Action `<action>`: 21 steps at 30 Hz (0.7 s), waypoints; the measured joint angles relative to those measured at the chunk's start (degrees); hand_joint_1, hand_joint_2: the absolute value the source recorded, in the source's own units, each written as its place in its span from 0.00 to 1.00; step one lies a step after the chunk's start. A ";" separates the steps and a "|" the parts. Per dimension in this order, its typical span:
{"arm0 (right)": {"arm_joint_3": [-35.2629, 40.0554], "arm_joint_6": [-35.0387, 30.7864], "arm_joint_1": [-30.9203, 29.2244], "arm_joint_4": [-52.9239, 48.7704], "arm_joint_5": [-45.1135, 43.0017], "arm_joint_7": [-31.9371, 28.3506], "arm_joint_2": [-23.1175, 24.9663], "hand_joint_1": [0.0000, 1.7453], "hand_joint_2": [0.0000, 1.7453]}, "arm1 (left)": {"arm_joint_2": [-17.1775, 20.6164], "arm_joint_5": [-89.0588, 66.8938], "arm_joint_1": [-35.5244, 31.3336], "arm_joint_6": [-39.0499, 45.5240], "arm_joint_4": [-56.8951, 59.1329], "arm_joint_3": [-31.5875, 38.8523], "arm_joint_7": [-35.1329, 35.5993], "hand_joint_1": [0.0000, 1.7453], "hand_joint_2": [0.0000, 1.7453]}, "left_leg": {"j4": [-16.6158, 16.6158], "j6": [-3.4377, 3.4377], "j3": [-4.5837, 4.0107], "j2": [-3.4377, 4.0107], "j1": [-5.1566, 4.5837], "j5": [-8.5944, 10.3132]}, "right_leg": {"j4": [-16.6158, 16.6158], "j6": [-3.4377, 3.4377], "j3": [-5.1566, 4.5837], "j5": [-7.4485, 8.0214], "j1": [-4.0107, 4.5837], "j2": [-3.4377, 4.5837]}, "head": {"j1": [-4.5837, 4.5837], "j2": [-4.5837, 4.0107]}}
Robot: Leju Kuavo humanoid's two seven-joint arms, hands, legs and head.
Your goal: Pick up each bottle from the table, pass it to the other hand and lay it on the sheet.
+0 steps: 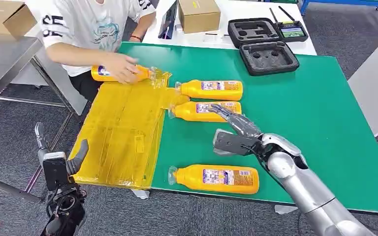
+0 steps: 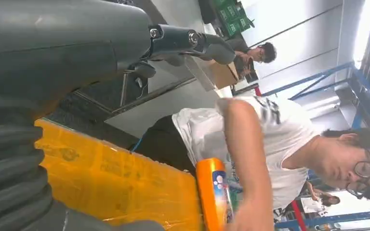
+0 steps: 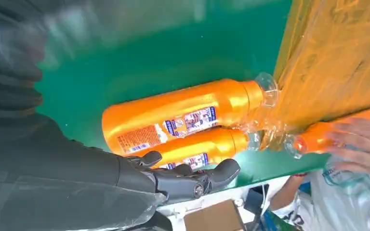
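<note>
Hovering over middle bottle (image 1: 204,111) beside sheet (image 1: 120,135): right hand (image 1: 236,130), fingers spread, empty; left hand (image 1: 59,164) open off sheet's corner.

Right arm reaches forward and inward, right hand (image 1: 234,129) empty, fingers extended and apart. Left hand (image 1: 59,160) raised off the sheet's corner, fingers apart, holding nothing.

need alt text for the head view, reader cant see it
The robot's right hand reaches over the middle of three orange bottles lying on a green table, above the second bottle. A person's hand holds a fourth bottle at the far end of the yellow sheet; the left hand is raised open beside the sheet.
</note>
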 measured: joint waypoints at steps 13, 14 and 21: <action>4.81 6.25 -2.99 -2.89 -4.33 -0.74 -2.58 0.00 1.00 | 0.20 1.62 -1.13 0.00 0.11 0.90 0.00 0.00 1.00 | 0.01 0.01 0.01 -0.02 -0.01 0.01 | 0.00 0.00 0.02 0.00 -0.01 -0.05 | 0.02 0.02; 5.42 6.14 -2.52 -3.13 -4.33 -1.16 -2.93 0.00 1.00 | 0.20 1.68 -1.13 0.00 0.11 1.01 0.00 0.00 1.00 | 0.01 0.01 0.00 -0.02 -0.01 0.01 | 0.00 0.00 0.02 0.00 -0.01 -0.05 | 0.00 0.02; 8.57 5.97 -1.76 -4.07 -4.27 -1.64 -4.24 0.00 1.00 | 0.20 2.23 -1.11 -0.15 0.13 1.71 0.00 0.00 1.00 | 0.00 0.00 0.00 -0.01 0.00 -0.01 | -0.01 0.00 -0.01 -0.01 0.00 -0.05 | 0.00 0.02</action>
